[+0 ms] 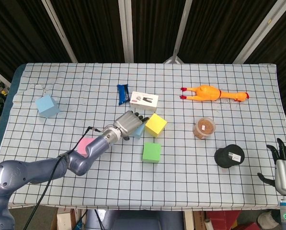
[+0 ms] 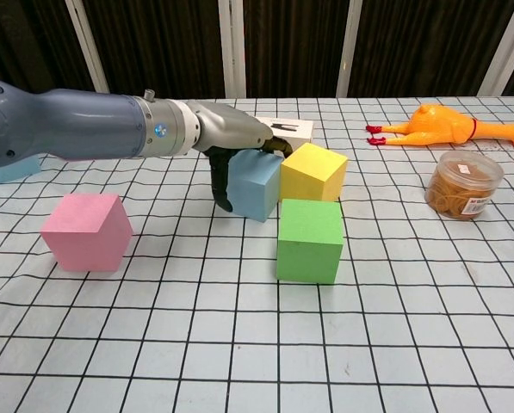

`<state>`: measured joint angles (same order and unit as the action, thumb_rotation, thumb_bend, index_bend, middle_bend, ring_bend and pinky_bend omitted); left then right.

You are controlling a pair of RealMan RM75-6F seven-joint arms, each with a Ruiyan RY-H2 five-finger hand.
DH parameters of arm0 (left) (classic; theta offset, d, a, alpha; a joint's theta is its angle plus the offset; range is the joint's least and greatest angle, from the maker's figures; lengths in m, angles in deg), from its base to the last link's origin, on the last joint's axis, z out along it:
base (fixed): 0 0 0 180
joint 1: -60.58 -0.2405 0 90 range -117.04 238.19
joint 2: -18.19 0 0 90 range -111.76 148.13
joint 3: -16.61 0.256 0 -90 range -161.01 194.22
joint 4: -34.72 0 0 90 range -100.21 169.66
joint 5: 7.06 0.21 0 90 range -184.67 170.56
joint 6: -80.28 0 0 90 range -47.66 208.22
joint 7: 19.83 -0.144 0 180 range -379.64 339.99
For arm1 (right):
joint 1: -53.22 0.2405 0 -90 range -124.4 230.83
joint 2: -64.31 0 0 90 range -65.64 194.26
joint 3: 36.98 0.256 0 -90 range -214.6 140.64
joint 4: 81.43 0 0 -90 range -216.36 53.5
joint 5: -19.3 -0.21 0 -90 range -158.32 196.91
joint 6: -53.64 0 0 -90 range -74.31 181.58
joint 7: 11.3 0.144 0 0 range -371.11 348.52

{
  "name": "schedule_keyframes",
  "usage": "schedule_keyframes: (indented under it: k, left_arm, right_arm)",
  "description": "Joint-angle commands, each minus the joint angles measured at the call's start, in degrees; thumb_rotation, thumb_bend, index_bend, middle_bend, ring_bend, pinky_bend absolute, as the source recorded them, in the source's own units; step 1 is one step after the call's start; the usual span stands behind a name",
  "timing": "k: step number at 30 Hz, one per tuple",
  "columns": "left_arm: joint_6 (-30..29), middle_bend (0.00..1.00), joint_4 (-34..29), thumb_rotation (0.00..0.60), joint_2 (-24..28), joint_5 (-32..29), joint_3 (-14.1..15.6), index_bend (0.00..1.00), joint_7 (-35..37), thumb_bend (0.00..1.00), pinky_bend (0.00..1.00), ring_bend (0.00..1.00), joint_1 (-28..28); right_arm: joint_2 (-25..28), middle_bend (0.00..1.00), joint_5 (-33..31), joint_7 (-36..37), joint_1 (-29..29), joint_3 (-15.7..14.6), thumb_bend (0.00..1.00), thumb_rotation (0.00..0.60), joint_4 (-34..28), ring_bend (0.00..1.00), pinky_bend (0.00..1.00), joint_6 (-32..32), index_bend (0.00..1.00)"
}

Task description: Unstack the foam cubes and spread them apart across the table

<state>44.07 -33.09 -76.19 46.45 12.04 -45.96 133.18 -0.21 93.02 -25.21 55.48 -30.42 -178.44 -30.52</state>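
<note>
The left hand (image 2: 235,142) is wrapped over the top of the light blue foam cube (image 2: 255,183), which touches the yellow cube (image 2: 313,171) mid-table; foam is probably light and soft, so opposite flat faces suit gripping.

Blue cube (image 2: 255,184) touching yellow cube (image 2: 312,171); green (image 2: 309,240), pink (image 2: 86,231) apart.

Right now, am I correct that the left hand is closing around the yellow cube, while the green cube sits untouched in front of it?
Not quite: the left hand is closing around the light blue cube, not the yellow cube, which sits just beside it. The chest view shows the fingers draped over the blue cube's top and the thumb down its side. The green cube does sit untouched in front.
</note>
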Motion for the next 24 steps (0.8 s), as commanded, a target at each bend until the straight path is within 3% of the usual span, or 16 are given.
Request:
schedule_keyframes:
  k: [1, 12, 15, 17, 19, 22, 24]
  left_arm:
    - [-4.1, 0.40, 1.1, 0.600, -0.5, 3.3, 0.1, 0.24, -0.7, 0.33, 0.53, 0.42, -1.1]
    - [-9.3, 0.41, 2.2, 0.600, 3.3, 7.5, 0.3, 0.26, -0.9, 0.34, 0.55, 0.45, -4.7]
    - [-10.9, 0.37, 3.5, 0.600, 4.3, 8.8, 1.1, 0.24, -2.9, 0.27, 0.54, 0.44, -5.7]
    - [-13.2, 0.29, 5.4, 0.600, 4.0, 9.4, 1.4, 0.21, -5.6, 0.17, 0.52, 0.38, -6.4]
    - [-14.5, 0.17, 7.1, 0.600, 3.3, 8.6, 1.3, 0.16, -8.5, 0.07, 0.43, 0.23, -7.1]
    - [-14.9, 0.04, 8.8, 0.600, 2.2, 6.6, 0.8, 0.08, -11.9, 0.01, 0.24, 0.03, -7.6]
    - [-15.1, 0.00, 9.5, 0.600, 1.2, 6.6, 0.1, 0.05, -11.9, 0.00, 0.17, 0.00, -7.9]
  right_arm:
    - [0.0, 0.02, 0.1, 0.2, 0.0, -0.1, 0.00, 0.600, 0.0, 0.14, 0.02, 0.1, 0.21]
    - [0.4, 0.02, 0.3, 0.8, 0.2, -0.5, 0.00, 0.600, -0.5, 0.14, 0.02, 1.0, 0.21]
    - [0.4, 0.02, 0.2, 0.7, 0.2, -0.6, 0.00, 0.600, -0.4, 0.14, 0.02, 1.1, 0.21]
    - [0.5, 0.02, 0.0, 0.9, 0.1, -0.5, 0.00, 0.600, -0.5, 0.14, 0.02, 1.1, 0.21]
    - [0.5, 0.02, -0.1, 0.9, 0.2, -0.5, 0.00, 0.600, -0.6, 0.14, 0.02, 1.2, 0.21]
    - [0.5, 0.02, -0.1, 0.6, 0.2, -0.7, 0.00, 0.600, -0.7, 0.14, 0.02, 1.4, 0.21]
    - [0.4, 0.02, 0.1, 0.2, 0.3, -0.7, 0.00, 0.600, -0.8, 0.14, 0.02, 1.3, 0.21]
